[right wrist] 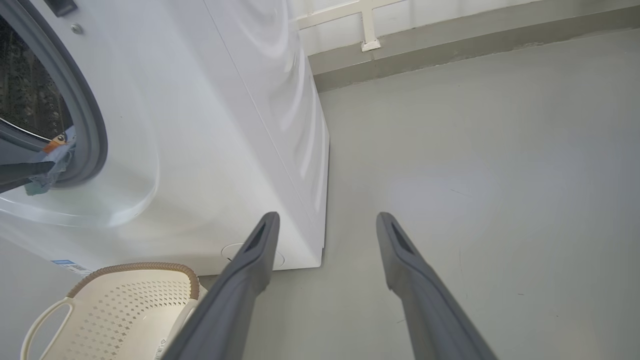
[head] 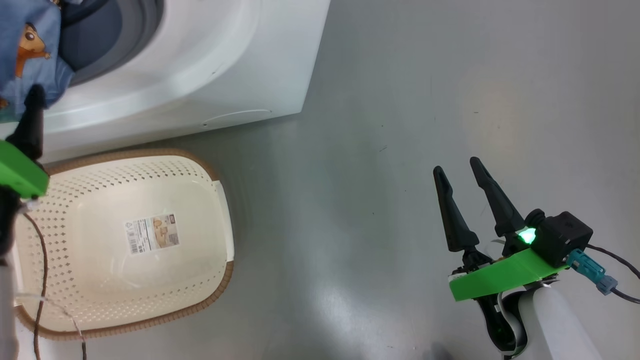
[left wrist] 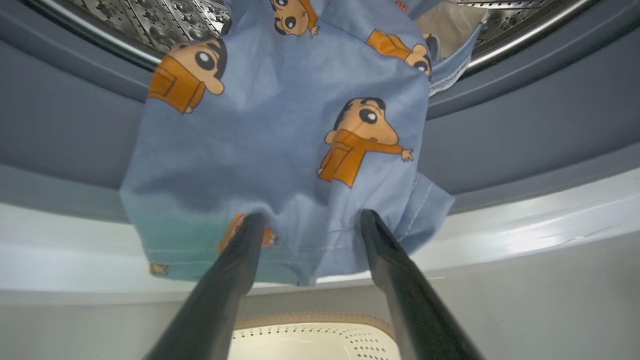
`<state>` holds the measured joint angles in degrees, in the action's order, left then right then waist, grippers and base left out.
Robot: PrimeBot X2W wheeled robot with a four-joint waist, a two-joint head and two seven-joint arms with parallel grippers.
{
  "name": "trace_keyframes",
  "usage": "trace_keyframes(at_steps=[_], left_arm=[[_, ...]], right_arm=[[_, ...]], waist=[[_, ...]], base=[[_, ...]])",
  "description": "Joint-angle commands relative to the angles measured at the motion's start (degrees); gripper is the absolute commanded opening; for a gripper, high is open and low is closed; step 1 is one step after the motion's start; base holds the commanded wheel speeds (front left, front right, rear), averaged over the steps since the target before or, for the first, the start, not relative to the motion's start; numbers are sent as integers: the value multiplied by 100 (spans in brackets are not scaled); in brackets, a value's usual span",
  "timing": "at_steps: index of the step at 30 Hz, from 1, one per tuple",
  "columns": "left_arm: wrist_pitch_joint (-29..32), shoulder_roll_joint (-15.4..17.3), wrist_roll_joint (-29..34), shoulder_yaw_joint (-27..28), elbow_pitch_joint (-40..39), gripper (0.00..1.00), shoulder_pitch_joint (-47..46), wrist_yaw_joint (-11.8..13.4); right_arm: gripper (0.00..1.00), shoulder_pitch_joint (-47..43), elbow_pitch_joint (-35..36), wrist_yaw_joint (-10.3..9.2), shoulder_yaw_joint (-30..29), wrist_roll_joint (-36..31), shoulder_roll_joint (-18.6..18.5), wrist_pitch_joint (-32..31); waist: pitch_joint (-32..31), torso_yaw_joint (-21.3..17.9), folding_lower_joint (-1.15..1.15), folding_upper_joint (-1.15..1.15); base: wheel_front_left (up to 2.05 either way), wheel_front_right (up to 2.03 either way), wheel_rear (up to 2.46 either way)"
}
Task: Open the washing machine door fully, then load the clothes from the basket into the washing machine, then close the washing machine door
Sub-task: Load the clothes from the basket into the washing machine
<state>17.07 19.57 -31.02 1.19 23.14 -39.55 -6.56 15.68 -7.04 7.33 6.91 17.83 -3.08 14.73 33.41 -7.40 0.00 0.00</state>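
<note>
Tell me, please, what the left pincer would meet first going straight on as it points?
The left pincer would probably meet the clothes hanging over the washing machine's grey ring; its tips look nearly touching.

The floor (right wrist: 500, 165) spreads smooth and grey under and ahead of the right gripper (right wrist: 327, 216), with a dull sheen and a few small dark specks (scuffs or dirt, too small to tell). Far ahead of the gripper it meets a darker grey-olive skirting band (right wrist: 450, 47), with a pale wall (right wrist: 475, 12) above. A thin white upright strip (right wrist: 369, 25) stands on the skirting, joined by a white rail (right wrist: 325, 17). In the head view a soft white glare (head: 340, 310) lies on the floor to the gripper's left, and a faint warm patch (head: 492, 100) lies farther ahead of it.
</note>
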Motion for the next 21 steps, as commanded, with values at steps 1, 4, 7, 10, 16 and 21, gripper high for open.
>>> trace_keyframes(at_steps=[1,4,7,10,16,21], left_arm=[[21,251,-27,190,-100,100,-127,44],[137,245,-94,186,54,100,-279,68],[272,253,-161,154,198,100,-404,58],[346,272,-200,110,291,33,-466,42],[323,299,-187,-24,366,0,-585,8],[-100,360,8,-167,320,0,-823,-15]], right_arm=[[100,-23,137,16,161,65,21,27],[100,-18,133,16,175,68,21,27],[100,-12,125,16,177,65,21,27],[100,-10,109,16,169,70,21,27],[100,12,71,16,199,91,21,27],[100,47,56,16,222,120,21,27]], waist=[[6,1,0,0],[25,1,0,0],[36,-1,0,0],[40,3,0,0],[46,17,0,0],[57,0,0,0]], base=[[0,0,0],[0,0,0],[0,0,0],[0,0,0],[0,0,0],[0,0,0]])
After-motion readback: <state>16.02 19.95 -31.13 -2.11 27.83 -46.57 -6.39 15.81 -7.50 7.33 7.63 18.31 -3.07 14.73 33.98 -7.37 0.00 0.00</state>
